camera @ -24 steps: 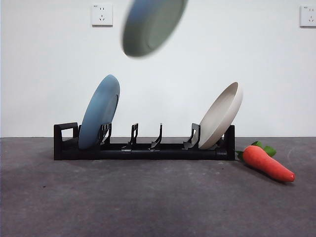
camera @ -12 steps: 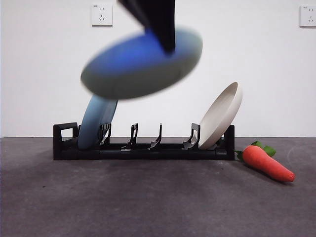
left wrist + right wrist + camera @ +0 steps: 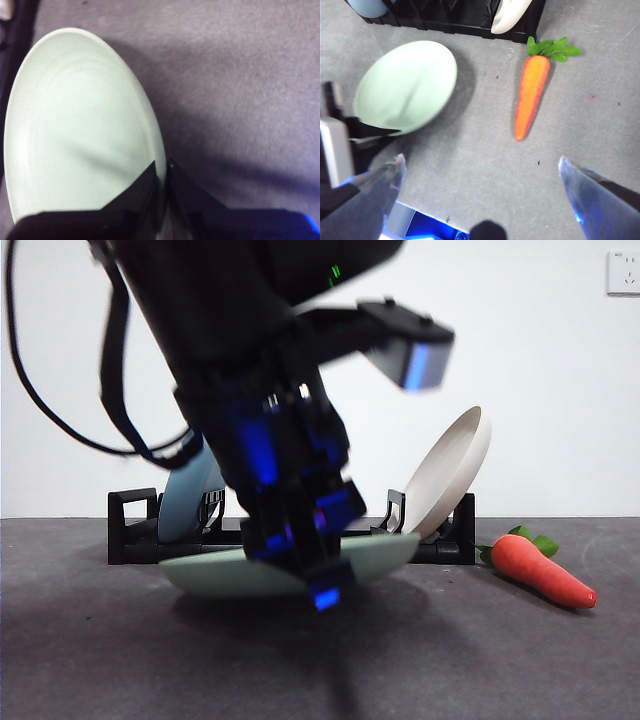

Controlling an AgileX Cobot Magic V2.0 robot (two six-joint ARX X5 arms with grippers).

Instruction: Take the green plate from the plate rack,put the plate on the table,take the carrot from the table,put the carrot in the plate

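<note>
Left tool point(image 3: 162, 200) clamped on plate point(image 3: 80, 130) rim, low over bench point(image 3: 500, 660); right tool point(image 3: 480, 190) apart. Risk: dropping tilted, sliding toward carrot point(image 3: 531, 95).

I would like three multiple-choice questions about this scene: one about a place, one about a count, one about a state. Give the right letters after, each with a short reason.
1. Where does the carrot lie?
A. in the green plate
B. on the table, beside the end of the plate rack
C. in a slot of the rack

2. How many plates stand in the plate rack?
A. one
B. two
C. three

3. What is the left claw doing?
A. it is open above the carrot
B. it grips the rack's handle
C. it is shut on the rim of the green plate

Answers:
1 B, it rests on the table past the rack's end.
2 B, only the blue plate and the beige-white plate stand there.
3 C, the left wrist view shows both jaws pinching the rim.
</note>
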